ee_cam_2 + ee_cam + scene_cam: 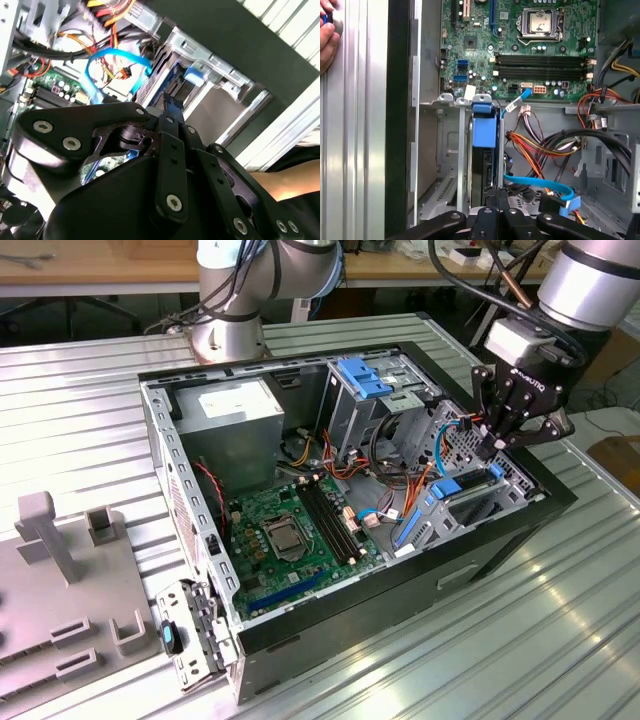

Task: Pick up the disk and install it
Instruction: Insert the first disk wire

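Though amid cables, gripper shut near disk.

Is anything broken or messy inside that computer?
Nothing looks broken or spilled. The disk stands straight in its bay. Beside it the wires lie in a loose tangle, with a blue cable curving nearby. The chip on the green board sits bare, no cooler on it.

The exterior view looks down slantwise over the whole computer case; both wrist views peer closely past the gripper, sharing its drive bay and motherboard
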`<action>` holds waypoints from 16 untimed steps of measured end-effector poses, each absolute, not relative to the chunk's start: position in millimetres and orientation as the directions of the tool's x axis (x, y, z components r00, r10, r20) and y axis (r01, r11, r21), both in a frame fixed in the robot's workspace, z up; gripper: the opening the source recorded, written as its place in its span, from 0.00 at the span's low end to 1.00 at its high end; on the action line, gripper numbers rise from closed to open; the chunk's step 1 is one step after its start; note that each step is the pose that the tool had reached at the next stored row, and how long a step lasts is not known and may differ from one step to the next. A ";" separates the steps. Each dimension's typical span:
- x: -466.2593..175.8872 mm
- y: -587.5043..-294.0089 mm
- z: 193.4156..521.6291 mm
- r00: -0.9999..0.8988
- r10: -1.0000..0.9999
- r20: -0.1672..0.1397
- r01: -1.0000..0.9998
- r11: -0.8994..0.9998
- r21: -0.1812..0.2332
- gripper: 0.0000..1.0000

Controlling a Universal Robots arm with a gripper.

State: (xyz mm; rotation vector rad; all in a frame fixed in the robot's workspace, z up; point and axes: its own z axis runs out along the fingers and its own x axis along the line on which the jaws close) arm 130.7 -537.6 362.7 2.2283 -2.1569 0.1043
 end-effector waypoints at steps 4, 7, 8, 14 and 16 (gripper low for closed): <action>138.3 -530.8 363.1 0.043 -0.993 0.110 -0.999 -0.045 -0.018 0.11; 138.3 -519.7 364.8 0.045 -0.989 0.140 -0.999 -0.047 -0.016 0.11; 138.3 -515.1 364.8 0.045 -0.988 0.150 -0.999 -0.048 -0.016 0.11; 138.3 -498.3 366.3 0.057 -0.975 0.213 -0.998 -0.061 -0.012 0.11; 138.3 -495.4 369.6 0.058 -0.972 0.228 -0.998 -0.062 -0.011 0.11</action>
